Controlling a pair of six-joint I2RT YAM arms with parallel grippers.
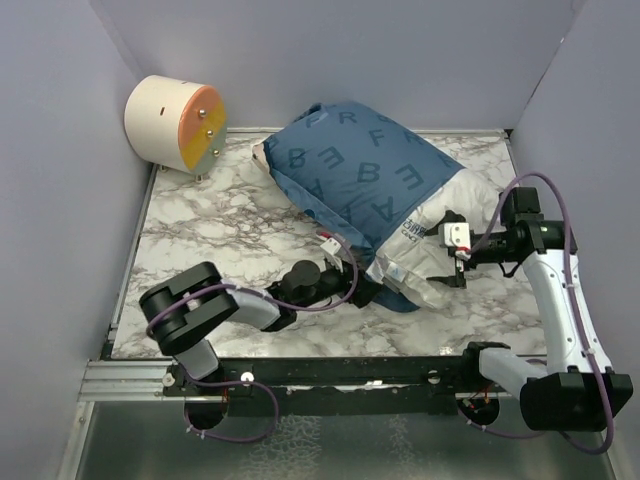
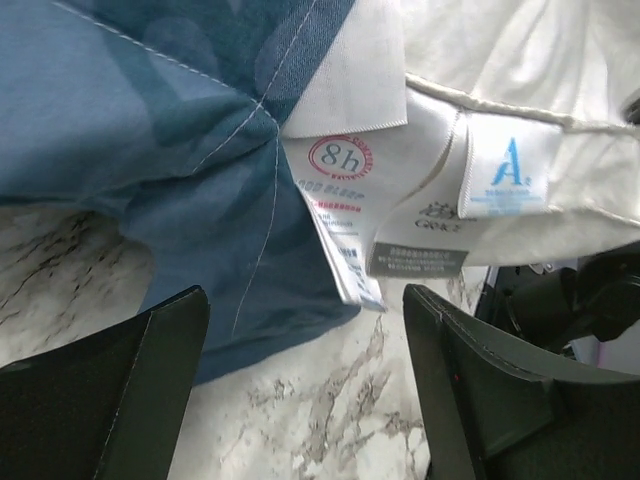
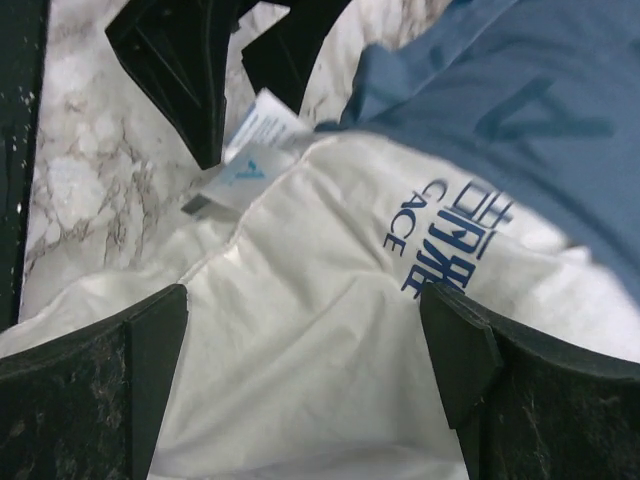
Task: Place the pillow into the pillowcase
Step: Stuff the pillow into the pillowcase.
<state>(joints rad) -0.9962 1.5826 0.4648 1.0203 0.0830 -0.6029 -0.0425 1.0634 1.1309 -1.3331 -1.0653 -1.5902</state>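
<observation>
The blue pillowcase (image 1: 355,165) with dark letters lies across the middle of the marble table. Most of the white pillow (image 1: 440,225) is inside it, with the near right end sticking out. My left gripper (image 1: 372,292) sits low at the case's near corner. In the left wrist view it (image 2: 305,390) is open over bare marble, just short of the pillowcase (image 2: 150,130) hem and the pillow's labels (image 2: 350,190). My right gripper (image 1: 448,268) hovers over the exposed end. It (image 3: 305,370) is open, its fingers straddling the pillow (image 3: 300,330) fabric, with the pillowcase (image 3: 530,110) edge beyond.
A cream cylinder with an orange face (image 1: 172,122) stands in the back left corner. Grey walls close the table (image 1: 220,230) on the left, back and right. A metal rail (image 1: 300,372) runs along the near edge. The left gripper's fingers (image 3: 190,70) show at the top of the right wrist view.
</observation>
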